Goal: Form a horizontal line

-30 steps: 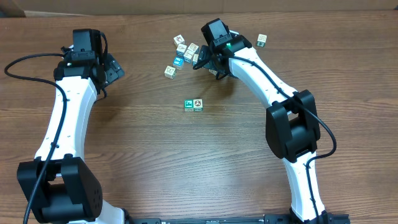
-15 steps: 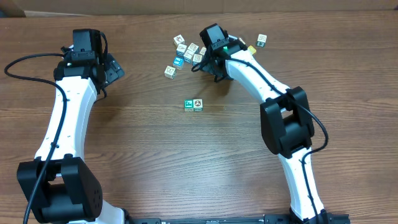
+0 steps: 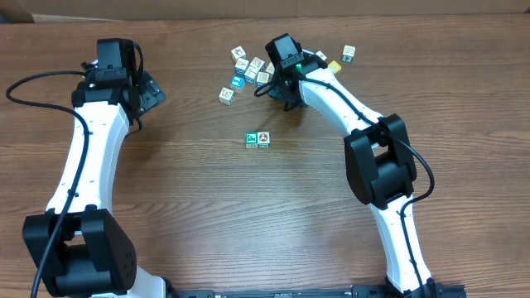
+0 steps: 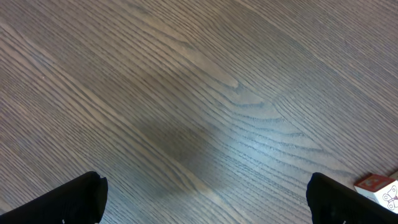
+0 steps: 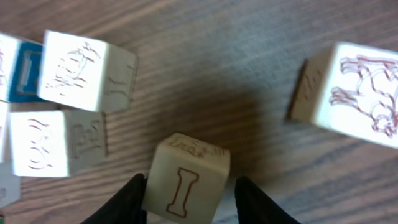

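Right gripper (image 5: 190, 200) narrowed since second ago, arm nudged left at loose cube pile (image 3: 248, 68). Left gripper (image 4: 205, 198) idle far left, fingers wide apart. Horizontal line (image 3: 257, 139) mid-table: two touching cubes, axis left-right. Right fingers flank "I" cube (image 5: 186, 183); clamped or not, cannot tell. Line lies toward robot base from right gripper; right arm nearer.
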Controlling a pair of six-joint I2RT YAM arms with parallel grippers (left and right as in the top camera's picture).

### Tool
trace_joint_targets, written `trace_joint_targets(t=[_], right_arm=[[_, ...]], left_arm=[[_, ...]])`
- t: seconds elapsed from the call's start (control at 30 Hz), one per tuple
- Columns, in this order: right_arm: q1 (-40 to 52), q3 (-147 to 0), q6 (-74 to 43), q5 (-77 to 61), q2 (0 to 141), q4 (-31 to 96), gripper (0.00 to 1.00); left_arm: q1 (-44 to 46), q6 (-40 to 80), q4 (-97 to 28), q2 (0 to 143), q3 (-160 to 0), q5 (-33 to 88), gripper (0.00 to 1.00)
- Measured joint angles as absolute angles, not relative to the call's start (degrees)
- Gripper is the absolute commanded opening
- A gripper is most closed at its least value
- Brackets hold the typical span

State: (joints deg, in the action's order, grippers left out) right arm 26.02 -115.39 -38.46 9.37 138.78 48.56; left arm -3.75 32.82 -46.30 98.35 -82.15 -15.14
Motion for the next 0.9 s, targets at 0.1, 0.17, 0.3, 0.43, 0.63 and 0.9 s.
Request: trace_joint_targets(t=[0.1, 0.17, 0.3, 0.43, 0.63, 0.9], right_arm=[[25.98, -115.39, -37.74, 9.47, 138.78, 50.15, 0.39], [25.85, -115.39, -37.5, 9.5, 138.78, 50.68, 0.37], [25.52, -115.39, -36.86, 9.54, 138.78, 51.18, 0.31], [25.21, -115.39, -33.89, 9.89, 138.67, 51.22, 0.28], [25.15, -115.39, -28.4, 9.98, 138.61, 51.2, 0.42], [25.15, -115.39, -26.11, 11.2, 138.58, 48.42, 0.49]], left_arm=[[-3.75, 32.82, -46.3, 98.35, -82.15, -15.14, 1.0], [-3.75, 32.82, -46.3, 98.35, -82.15, -15.14, 1.0], [-3.75, 32.82, -46.3, 98.35, -82.15, -15.14, 1.0], [-3.75, 32.82, -46.3, 98.35, -82.15, -15.14, 1.0], [-3.75, 32.82, -46.3, 98.35, -82.15, -15.14, 1.0], [-3.75, 32.82, -46.3, 98.35, -82.15, -15.14, 0.99]])
